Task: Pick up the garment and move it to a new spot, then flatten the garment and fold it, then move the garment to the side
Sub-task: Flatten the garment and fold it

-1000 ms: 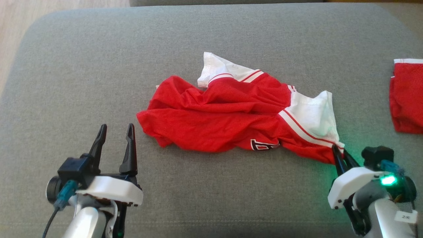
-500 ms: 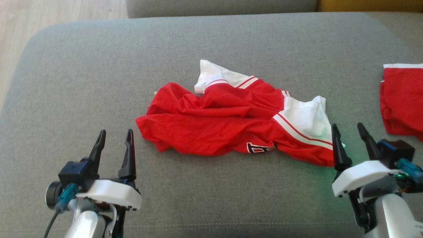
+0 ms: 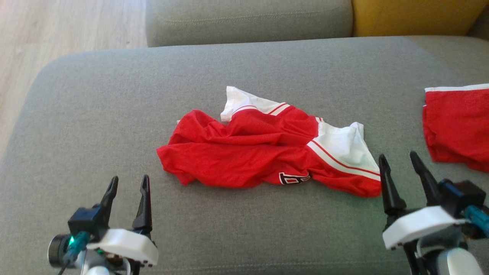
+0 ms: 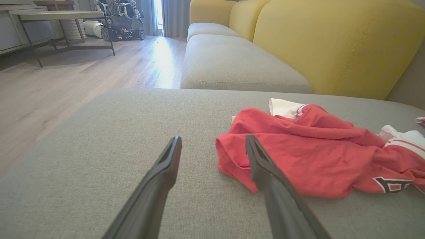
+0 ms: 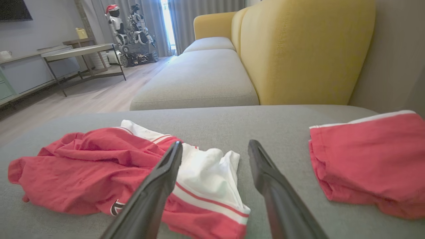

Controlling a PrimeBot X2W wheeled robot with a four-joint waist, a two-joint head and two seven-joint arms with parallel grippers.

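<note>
The garment (image 3: 263, 152) is a red shirt with white striped sleeves, lying crumpled in the middle of the grey cushion (image 3: 244, 76). It also appears in the left wrist view (image 4: 308, 156) and the right wrist view (image 5: 99, 169). My left gripper (image 3: 128, 181) stands open near the front left, short of the garment's left end, with nothing between its fingers. My right gripper (image 3: 397, 160) is open just right of the garment's white sleeve, clear of the cloth. From the right wrist, the right gripper (image 5: 215, 144) points past that sleeve's edge.
A second red cloth (image 3: 456, 126) with a white hem lies flat at the cushion's right side, also in the right wrist view (image 5: 368, 159). A yellow backrest (image 3: 416, 17) and another grey seat (image 3: 248, 21) stand behind. Wooden floor (image 3: 57, 30) lies to the left.
My right gripper has let go of the garment's right corner, opened and risen. The left gripper stayed open. The head camera tilted, shifting the whole picture downward.
</note>
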